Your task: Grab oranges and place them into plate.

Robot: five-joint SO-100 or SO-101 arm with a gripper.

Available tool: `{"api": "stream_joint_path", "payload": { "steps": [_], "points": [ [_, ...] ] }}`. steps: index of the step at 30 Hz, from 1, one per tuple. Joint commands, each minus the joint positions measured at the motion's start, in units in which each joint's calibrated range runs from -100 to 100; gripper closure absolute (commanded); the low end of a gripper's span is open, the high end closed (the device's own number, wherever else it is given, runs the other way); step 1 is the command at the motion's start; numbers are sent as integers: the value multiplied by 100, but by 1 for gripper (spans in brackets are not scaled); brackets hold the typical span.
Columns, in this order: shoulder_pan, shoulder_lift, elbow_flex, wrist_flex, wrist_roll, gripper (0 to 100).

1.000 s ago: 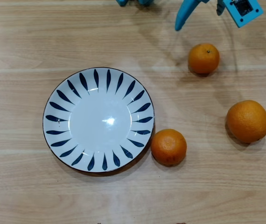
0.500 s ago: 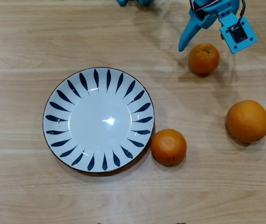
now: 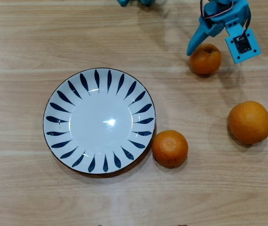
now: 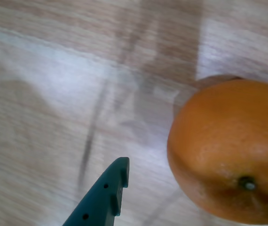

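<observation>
In the overhead view most of the blue plastic arm is running off the far edge, and its gripper (image 3: pixel 208 46) is partly hiding a small dimpled orange (image 3: pixel 205 60) at far right. In the wrist view that orange (image 4: pixel 230 153) is being cropped by the right and bottom edges, and only one dark finger (image 4: pixel 106 195) is showing. The jaws are standing open around the fruit without closing on it. The large white ceramic plate with blue leaf strokes (image 3: pixel 59 101) is sitting left of centre, empty. A second small orange (image 3: pixel 170 148) is resting just beside its near-right rim, and a larger orange (image 3: pixel 249 122) is lying well apart on the right.
</observation>
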Motion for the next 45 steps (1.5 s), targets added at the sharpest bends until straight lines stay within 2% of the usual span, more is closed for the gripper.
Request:
{"api": "stream_joint_path", "payload": {
  "steps": [1, 10, 22, 30, 32, 37, 45],
  "points": [
    [12, 98, -25, -230, -5, 53],
    [101, 444, 636, -1605, -5, 53],
    [206, 495, 672, -1640, 6, 53],
    [383, 487, 672, -1640, 299, 54],
    [448, 427, 681, -1614, 361, 58],
    [544, 410, 681, -1605, 476, 77],
    [544, 351, 735, -1605, 508, 76]
  ]
}}
